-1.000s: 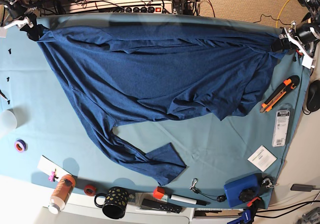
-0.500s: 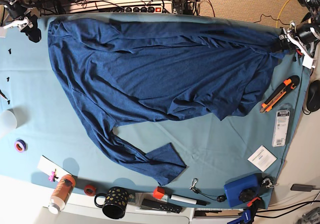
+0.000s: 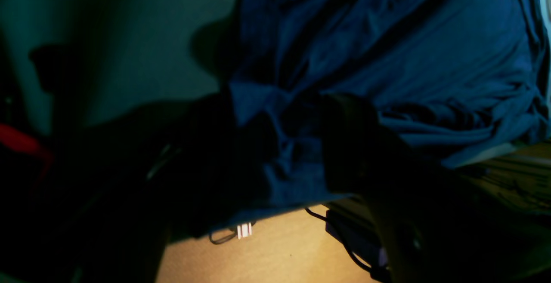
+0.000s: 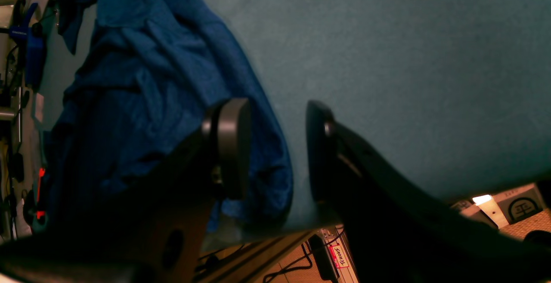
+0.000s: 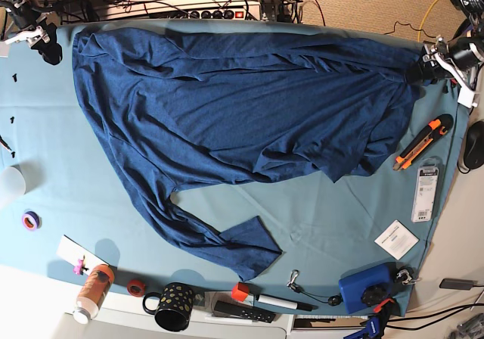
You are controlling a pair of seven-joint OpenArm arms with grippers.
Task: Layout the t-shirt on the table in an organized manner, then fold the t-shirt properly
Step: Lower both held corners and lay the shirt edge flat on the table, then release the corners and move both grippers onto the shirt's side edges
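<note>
T-shirt [image 5: 227, 112] lies spread across the far half of the table [image 5: 340, 218], long axis running side to side. Nearest the camera, one sleeve [image 5: 242, 248] trails toward the near edge clutter; the body bunches in folds along the far edge.

Right end effector [image 4: 275, 149] stands at the far corner on the base view's left, jaws parted with nothing between them; the cloth edge lies just beside one finger, on bare table.

Left end effector [image 3: 280, 145] stands at the opposite far corner, jaws apart, with gathered cloth lying between the fingers; whether they touch it cannot be told.

Judgement: the layout is unfinished; each arm is nearest its own corner.
</note>
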